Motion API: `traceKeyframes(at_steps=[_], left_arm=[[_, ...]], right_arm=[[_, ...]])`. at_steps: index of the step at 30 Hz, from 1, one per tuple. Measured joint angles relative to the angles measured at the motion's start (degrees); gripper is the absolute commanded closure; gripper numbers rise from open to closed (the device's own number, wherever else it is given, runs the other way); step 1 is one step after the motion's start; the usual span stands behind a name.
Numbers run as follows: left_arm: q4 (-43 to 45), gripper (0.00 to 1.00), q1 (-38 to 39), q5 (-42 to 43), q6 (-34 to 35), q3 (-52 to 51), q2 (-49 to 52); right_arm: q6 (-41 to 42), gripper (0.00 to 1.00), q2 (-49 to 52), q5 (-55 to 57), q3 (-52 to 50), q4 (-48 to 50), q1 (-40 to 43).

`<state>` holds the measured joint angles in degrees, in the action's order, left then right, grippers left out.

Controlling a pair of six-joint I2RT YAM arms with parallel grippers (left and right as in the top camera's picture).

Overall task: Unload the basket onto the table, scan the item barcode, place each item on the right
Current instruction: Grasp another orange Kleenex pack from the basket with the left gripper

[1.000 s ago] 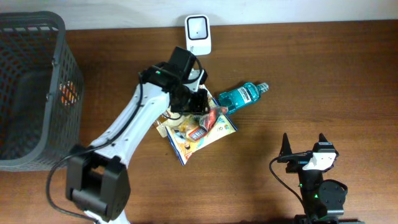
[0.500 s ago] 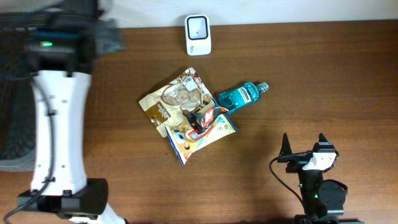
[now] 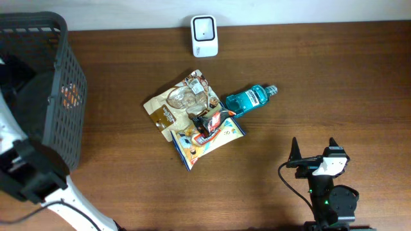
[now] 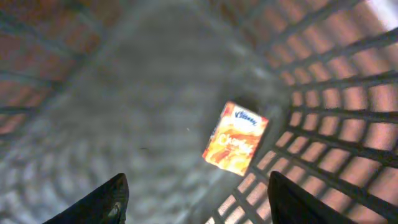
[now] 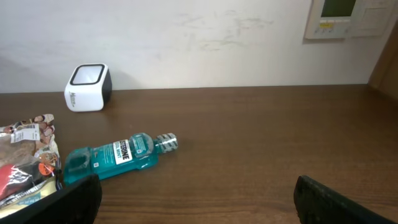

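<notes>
Overhead: the scanner [image 3: 204, 36] sits at 12 o'clock on the table [image 3: 321, 77]. Snack bags [image 3: 192, 119] and a mouthwash bottle [image 3: 250, 98] are mid-table, and the basket [image 3: 64, 70] is at 9. At 5 o'clock the right gripper [image 3: 314, 149] has its jaws apart, empty.

Left wrist: the left gripper [image 4: 199, 202] has its jaws apart inside the basket, and the tissue pack [image 4: 235, 138] is lying on the floor around 3 o'clock.

Right wrist: mouthwash bottle at 9, scanner at 10.

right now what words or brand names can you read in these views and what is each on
"Kleenex": on the small orange tissue pack lying in the dark plastic mesh basket; blurred, just legible.
"LISTERINE": on the label of the blue mouthwash bottle; small, my best reading.
Too small or blurred to read: the mark on the white box-shaped scanner, the print on the crumpled snack packets, the white wall panel.
</notes>
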<state>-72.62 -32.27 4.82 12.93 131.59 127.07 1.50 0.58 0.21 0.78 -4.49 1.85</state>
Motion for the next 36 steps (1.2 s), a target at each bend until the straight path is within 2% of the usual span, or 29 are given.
traceKeyframes(at_steps=[5,12,14,15,16,18,19,20,25,27,31,34,36], left_arm=[[1.0,0.28,2.3,1.2,-5.1,0.0,9.5],[5.5,0.31,4.6,1.2,-7.0,-0.1,12.0],[5.8,0.43,5.5,1.2,-7.1,-0.1,12.9],[5.8,0.56,5.9,1.2,-7.3,-0.1,14.0],[6.0,0.59,6.1,1.5,-7.4,-0.1,15.9],[5.6,0.73,6.1,2.4,-7.5,0.3,16.2],[5.5,0.91,6.1,2.5,-7.7,0.3,16.2],[5.3,1.00,6.1,2.5,-7.5,0.4,16.2],[4.0,1.00,6.1,2.7,-7.6,1.6,16.2],[0.7,1.00,6.0,2.2,-7.5,3.0,16.2],[-10.4,1.00,4.4,1.7,-2.5,14.7,15.7],[-16.9,1.00,2.9,1.8,1.4,22.8,11.7],[-19.6,1.00,2.4,3.3,3.0,26.2,5.6]], right_arm=[[0.0,0.02,0.0,0.0,0.0,0.0,0.0],[0.0,0.02,0.0,0.0,0.0,0.0,0.0],[0.0,0.02,0.0,0.0,0.0,0.0,0.0],[0.0,0.01,0.0,0.0,0.0,0.0,0.0],[0.0,0.02,0.0,0.0,0.0,0.0,0.0],[0.0,0.02,0.0,0.0,0.0,0.0,0.0],[0.0,0.02,0.0,0.0,0.0,0.0,0.0],[0.0,0.02,0.0,0.0,0.0,0.0,0.0],[0.0,0.02,0.0,0.0,0.0,0.0,0.0],[0.0,0.02,0.0,0.0,0.0,0.0,0.0],[0.0,0.01,0.0,0.0,0.0,0.0,0.0],[0.0,0.02,0.0,0.0,0.0,0.0,0.0],[0.0,0.02,0.0,0.0,0.0,0.0,0.0]])
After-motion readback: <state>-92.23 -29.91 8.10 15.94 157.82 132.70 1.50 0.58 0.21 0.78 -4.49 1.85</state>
